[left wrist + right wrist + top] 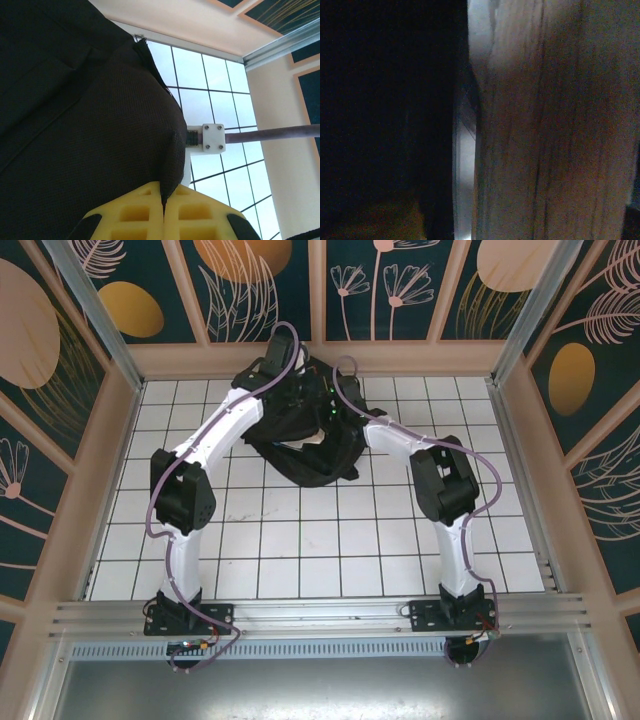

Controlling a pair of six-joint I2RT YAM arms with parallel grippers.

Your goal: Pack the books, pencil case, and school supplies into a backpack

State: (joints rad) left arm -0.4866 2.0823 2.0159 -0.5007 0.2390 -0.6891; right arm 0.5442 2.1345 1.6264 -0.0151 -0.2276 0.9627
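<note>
Black woven fabric of the backpack (318, 468) lies slumped on the far middle of the white-tiled tabletop (300, 550), its upper end close to the pale wooden rim (420, 360) at the back and its sides well apart from the left and right rims; a broad stretch of tile runs from its near edge to the aluminium rail (320, 615) where the arm bases are bolted. Both arms bend inward over this stretch and meet at the backpack. Left pincer (163, 215): yellow fingers (135, 212) pressed together, with a fold of the backpack's fabric drawn down into the seam between them, so it is clamped on the backpack; beside it, in the left wrist view, a white four-screw cable clamp (213, 138) carries a purple cable (280, 132) over tile toward the side wall. Right pincer: sunk among the folds of the backpack; its fingers stand apart. Right wrist view: darkness on the left, a pale brownish streaked surface (545, 125) on the right, too dim to name, and a narrow bright gap (463, 165) between the two
</note>
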